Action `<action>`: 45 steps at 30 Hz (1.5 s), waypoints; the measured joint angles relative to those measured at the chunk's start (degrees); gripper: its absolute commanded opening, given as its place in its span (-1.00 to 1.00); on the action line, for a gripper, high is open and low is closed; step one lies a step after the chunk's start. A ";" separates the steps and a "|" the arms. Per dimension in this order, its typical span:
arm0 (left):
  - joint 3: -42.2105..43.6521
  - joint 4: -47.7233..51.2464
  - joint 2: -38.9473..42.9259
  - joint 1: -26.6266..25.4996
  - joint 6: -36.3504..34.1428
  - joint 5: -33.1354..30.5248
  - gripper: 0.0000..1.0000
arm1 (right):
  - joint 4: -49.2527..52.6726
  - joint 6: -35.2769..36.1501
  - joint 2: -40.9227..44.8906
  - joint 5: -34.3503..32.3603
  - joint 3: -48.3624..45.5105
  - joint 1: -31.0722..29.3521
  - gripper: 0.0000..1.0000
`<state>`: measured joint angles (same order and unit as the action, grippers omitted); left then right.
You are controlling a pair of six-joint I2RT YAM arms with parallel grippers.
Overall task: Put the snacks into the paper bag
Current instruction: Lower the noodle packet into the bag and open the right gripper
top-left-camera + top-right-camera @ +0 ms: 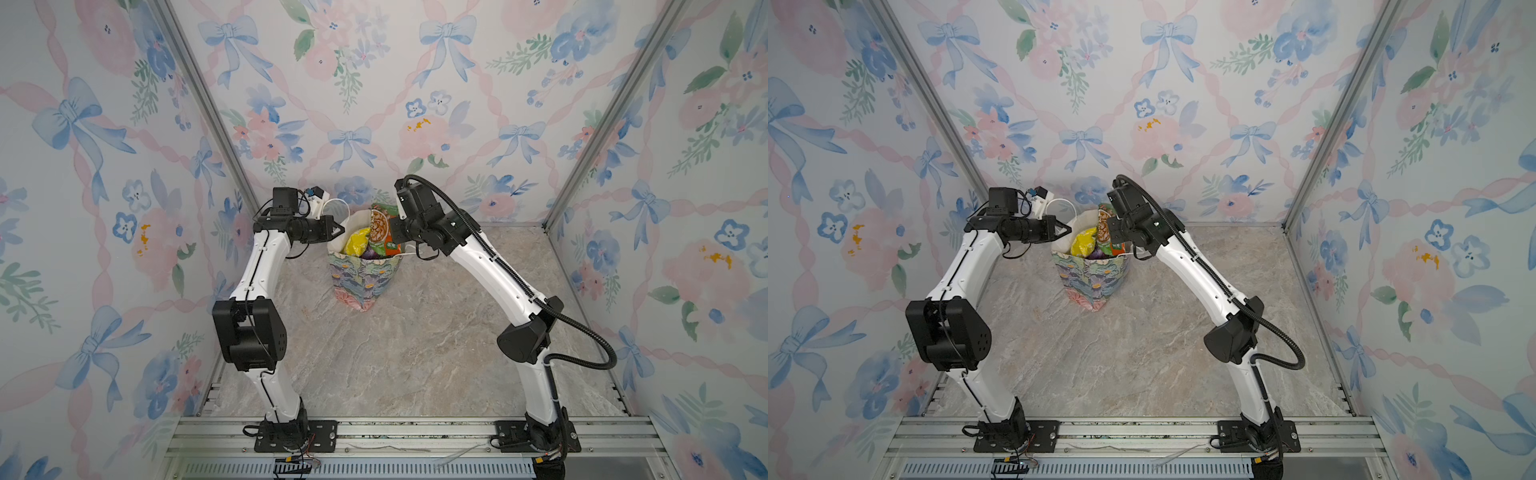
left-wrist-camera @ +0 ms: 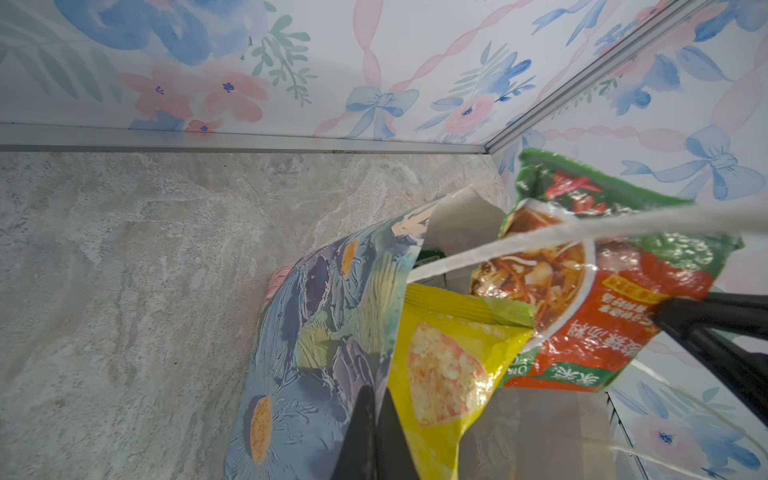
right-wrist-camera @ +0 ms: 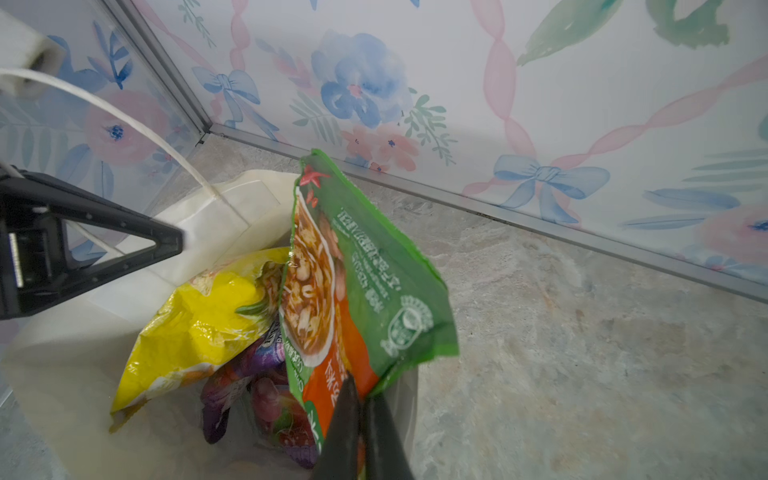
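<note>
The paper bag [image 1: 361, 282] [image 1: 1088, 278] stands upright near the back wall, its white inside [image 3: 83, 365] showing. My left gripper [image 1: 341, 229] [image 2: 380, 399] is shut on the bag's left rim, with the painted wall [image 2: 316, 332] between its jaws. My right gripper [image 1: 395, 236] [image 3: 361, 390] is shut on the lower edge of an orange-green pouch [image 1: 380, 226] [image 3: 365, 282], held upright over the bag's mouth and half inside. A yellow pouch [image 1: 356, 241] [image 3: 208, 320] and a purple packet [image 3: 257, 374] lie inside the bag. No other snacks are in view.
A white cord handle [image 2: 540, 241] [image 3: 124, 120] arcs up over the bag's mouth beside the left gripper. The floral back wall stands close behind the bag. Bare marble tabletop [image 1: 415, 340] stretches to the metal rail [image 1: 415, 432] at the front.
</note>
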<state>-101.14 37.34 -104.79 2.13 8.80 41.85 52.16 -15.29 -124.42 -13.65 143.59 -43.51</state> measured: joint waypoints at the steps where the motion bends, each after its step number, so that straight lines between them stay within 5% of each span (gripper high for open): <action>1: 0.00 0.00 0.00 0.00 0.00 0.00 -1.00 | 0.20 -0.44 -0.59 0.81 0.31 -0.09 -1.00; 11: 0.00 0.02 0.00 0.00 -0.02 -0.04 -1.00 | 0.35 -5.14 -2.25 7.45 0.04 -0.20 -1.00; 27: 0.00 0.02 0.00 -0.07 -0.02 0.20 -1.00 | -2.29 -7.72 -0.26 9.38 -10.73 -0.22 -1.00; 35: 0.00 0.02 0.00 -0.07 0.00 0.22 -1.00 | -1.88 -7.69 0.35 10.54 -10.21 -0.61 0.15; 45: 0.00 0.02 0.00 -0.07 -0.02 0.20 -1.00 | -1.84 -6.25 0.81 9.77 -3.28 -0.92 0.48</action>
<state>-101.14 37.36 -104.79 2.07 8.78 42.04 50.33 -21.54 -123.61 -3.88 140.31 -44.42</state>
